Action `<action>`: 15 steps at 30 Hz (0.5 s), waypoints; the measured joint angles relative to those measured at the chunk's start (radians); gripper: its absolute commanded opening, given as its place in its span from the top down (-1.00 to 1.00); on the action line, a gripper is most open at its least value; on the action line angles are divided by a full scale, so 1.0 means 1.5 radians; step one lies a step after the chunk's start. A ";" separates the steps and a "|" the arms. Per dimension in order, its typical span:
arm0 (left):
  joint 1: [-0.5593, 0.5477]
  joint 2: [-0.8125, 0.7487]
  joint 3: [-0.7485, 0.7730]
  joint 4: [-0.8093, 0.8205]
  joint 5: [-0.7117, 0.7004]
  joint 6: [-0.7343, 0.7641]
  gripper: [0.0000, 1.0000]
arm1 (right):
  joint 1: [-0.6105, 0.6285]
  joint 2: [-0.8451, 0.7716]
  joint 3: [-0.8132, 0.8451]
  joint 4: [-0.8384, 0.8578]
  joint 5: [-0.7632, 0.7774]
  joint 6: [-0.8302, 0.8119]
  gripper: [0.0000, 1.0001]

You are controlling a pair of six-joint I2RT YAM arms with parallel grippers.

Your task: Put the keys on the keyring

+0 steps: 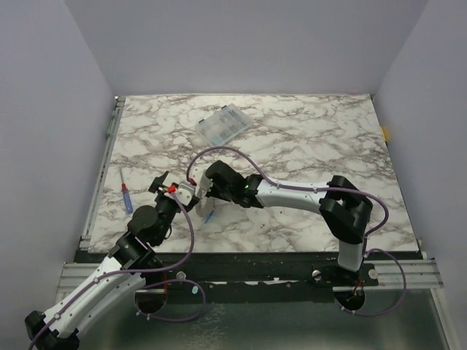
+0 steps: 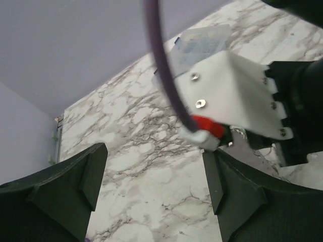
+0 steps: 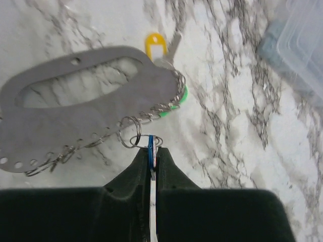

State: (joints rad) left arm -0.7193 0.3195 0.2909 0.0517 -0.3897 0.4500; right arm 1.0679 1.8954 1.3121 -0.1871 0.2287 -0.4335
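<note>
In the right wrist view my right gripper [image 3: 153,152] is shut on a blue key [image 3: 150,145], seen edge-on, with a small wire ring at its head. Just beyond it lies the keyring [image 3: 75,118], a flat grey oval loop with small holes and wire rings along its near rim. A yellow key [image 3: 155,44] lies past the keyring and a green key [image 3: 177,100] peeks from under its right end. My left gripper [image 2: 154,166] is open and empty over bare marble, close to the left of the right wrist. In the top view both grippers [image 1: 166,184] [image 1: 203,195] meet at the table's near left.
A clear plastic compartment box [image 1: 225,124] sits at the back middle of the marble table [image 1: 306,146]; it also shows in the right wrist view [image 3: 298,45]. A red-and-blue screwdriver [image 1: 126,197] lies near the left edge. A purple cable [image 2: 161,60] crosses the left wrist view.
</note>
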 measured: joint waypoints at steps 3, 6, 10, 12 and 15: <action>0.016 -0.001 0.001 0.011 -0.014 -0.004 -0.64 | -0.030 0.003 -0.008 -0.049 0.023 0.015 0.99; 0.031 -0.009 0.015 0.069 -0.036 -0.007 -0.64 | -0.068 0.030 -0.046 -0.130 0.050 0.015 0.98; 0.035 -0.012 0.034 0.130 -0.046 -0.012 -0.64 | -0.078 0.031 -0.048 -0.172 0.092 0.018 0.91; 0.036 -0.012 0.034 0.137 -0.047 -0.014 -0.64 | -0.077 0.033 -0.048 -0.173 0.099 0.017 0.84; 0.039 -0.012 0.034 0.142 -0.047 -0.016 -0.64 | -0.076 0.037 -0.045 -0.175 0.109 0.017 0.66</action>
State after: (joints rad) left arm -0.6605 0.3019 0.3420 0.2642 -0.4603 0.4255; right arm 0.9546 1.9503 1.2442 -0.4500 0.3927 -0.4080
